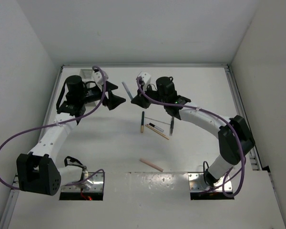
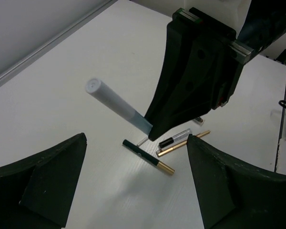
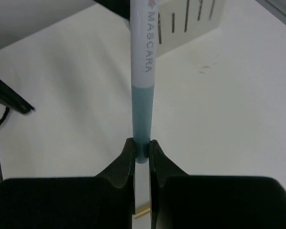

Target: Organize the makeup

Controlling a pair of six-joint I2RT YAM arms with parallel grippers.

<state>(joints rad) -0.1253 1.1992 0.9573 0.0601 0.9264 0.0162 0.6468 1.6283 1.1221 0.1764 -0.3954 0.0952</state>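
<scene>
My right gripper [image 1: 135, 100] is shut on the blue lower end of a white and blue-grey mascara stick [image 1: 127, 90], held above the table; the right wrist view shows the stick [image 3: 143, 81] pinched between the fingertips [image 3: 142, 149]. My left gripper [image 1: 117, 93] is open and empty, just left of the stick. In the left wrist view its jaws [image 2: 136, 191] stand wide apart, facing the stick [image 2: 115, 102]. On the table lie a black stick with a gold tip [image 1: 142, 122], a black-and-white one [image 1: 156, 127], a tan one [image 1: 158, 132], a grey one [image 1: 171, 125] and a pink one [image 1: 151, 164].
A white slotted rack [image 1: 88, 73] stands at the back left, behind the left arm; it also shows in the right wrist view [image 3: 190, 19]. White walls close in the table on three sides. The arm bases sit at the near edge.
</scene>
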